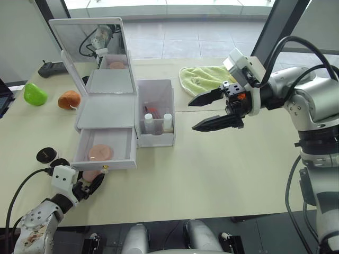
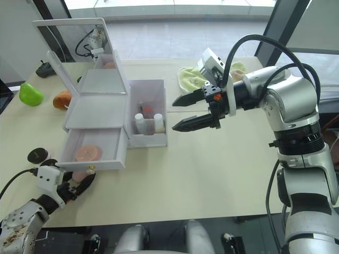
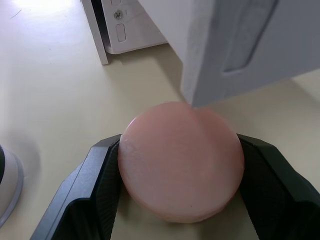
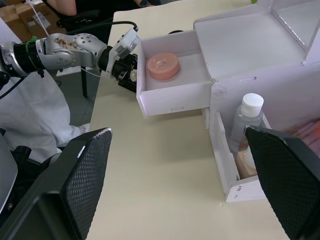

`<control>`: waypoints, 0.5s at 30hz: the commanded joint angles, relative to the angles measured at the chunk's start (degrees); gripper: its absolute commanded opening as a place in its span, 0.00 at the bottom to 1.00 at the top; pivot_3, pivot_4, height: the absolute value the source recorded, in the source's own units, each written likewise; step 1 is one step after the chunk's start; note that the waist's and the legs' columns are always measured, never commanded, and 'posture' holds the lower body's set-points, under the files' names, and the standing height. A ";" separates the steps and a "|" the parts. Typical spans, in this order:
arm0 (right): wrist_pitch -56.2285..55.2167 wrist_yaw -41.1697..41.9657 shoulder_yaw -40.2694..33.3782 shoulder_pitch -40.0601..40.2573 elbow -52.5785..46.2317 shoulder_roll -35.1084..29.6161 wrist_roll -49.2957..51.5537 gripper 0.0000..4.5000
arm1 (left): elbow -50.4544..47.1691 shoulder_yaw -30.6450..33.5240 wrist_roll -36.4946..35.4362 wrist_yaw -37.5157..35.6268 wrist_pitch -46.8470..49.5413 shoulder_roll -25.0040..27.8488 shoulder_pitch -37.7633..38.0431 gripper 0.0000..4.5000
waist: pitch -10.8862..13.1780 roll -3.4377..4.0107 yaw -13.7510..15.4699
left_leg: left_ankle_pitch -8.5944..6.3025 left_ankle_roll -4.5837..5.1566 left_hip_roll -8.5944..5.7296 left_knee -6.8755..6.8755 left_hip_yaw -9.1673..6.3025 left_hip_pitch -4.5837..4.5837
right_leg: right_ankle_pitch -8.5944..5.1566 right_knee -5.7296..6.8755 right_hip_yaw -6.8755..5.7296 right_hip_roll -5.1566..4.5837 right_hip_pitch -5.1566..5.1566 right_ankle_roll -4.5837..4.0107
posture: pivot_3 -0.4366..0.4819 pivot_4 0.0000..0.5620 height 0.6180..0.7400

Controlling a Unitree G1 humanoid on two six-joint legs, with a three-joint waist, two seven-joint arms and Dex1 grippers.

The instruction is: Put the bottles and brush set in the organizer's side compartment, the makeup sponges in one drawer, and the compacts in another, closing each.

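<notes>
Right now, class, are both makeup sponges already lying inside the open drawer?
No: one makeup sponge lies in the open drawer, while the other sponge sits between the left pincer's fingers on the table.

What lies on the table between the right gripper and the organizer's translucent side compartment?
Nothing: in the left eye view, bare beige table separates the open right gripper from the frosted translucent side compartment, which holds the two white-capped bottles.

organizer (image 1: pixel 106 100) open, sponges partly stowed
one peach-pink sponge (image 1: pixel 100 153) lies flat in the pulled-out lower drawer (image 1: pixel 104 150); the other sponge (image 3: pixel 180 161) sits on the table by the drawer front. both white-capped bottles (image 1: pixel 158 123) stand upright in the translucent side compartment (image 1: pixel 155 112); two black compacts (image 1: pixel 46 155) lie left of the drawer.
</notes>
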 commanded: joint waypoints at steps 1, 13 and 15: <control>-0.44 0.31 -2.41 -0.27 -1.66 -0.88 0.88 1.00 | -1.07 0.33 -0.41 -0.28 0.67 0.83 2.00 0.67 | 0.00 0.02 -0.02 | 0.00 0.00 0.00 0.00 0.00 0.00 | -0.01 0.00 0.00 0.00 0.00 0.00 | 0.48 0.27 1.00; -1.11 2.06 -2.82 -0.38 -0.94 -0.27 1.45 1.00 | -6.37 12.03 -6.89 -3.77 -3.33 1.55 13.43 0.67 | 0.02 0.01 -0.20 | -0.01 0.01 0.07 -0.04 0.01 -0.01 | -0.29 -0.01 0.00 0.00 -0.10 -0.25 | 0.48 0.27 1.00; -1.31 2.28 -2.77 -0.43 -0.81 -0.06 1.45 1.00 | -6.49 17.56 -10.39 -6.00 -3.96 1.77 16.16 0.67 | 0.05 -0.01 -0.15 | -0.01 0.01 0.06 -0.04 0.02 -0.01 | -0.33 -0.01 0.00 -0.02 -0.11 -0.20 | 0.48 0.27 1.00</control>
